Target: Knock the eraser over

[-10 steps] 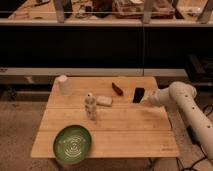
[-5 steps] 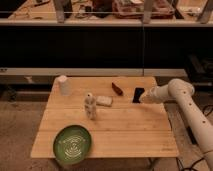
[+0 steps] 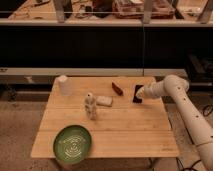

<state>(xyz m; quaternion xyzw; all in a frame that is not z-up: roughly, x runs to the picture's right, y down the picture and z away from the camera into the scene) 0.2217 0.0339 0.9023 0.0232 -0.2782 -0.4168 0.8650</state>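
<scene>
The eraser (image 3: 136,94), a small black block, stands on the right part of the wooden table (image 3: 125,130), near its far edge. It looks upright or slightly tilted. My gripper (image 3: 142,92) is at the end of the white arm (image 3: 172,85) that reaches in from the right. It is right against the eraser's right side, at the eraser's height.
A dark red elongated object (image 3: 117,88) lies left of the eraser. A pale flat pad (image 3: 104,101) and a small white bottle (image 3: 90,106) are near the table's middle. A white cup (image 3: 63,85) stands at the far left and a green plate (image 3: 73,143) at the front left.
My gripper has moved left, from a small gap beside the eraser to up against its right side. The eraser has stayed in about the same place.
</scene>
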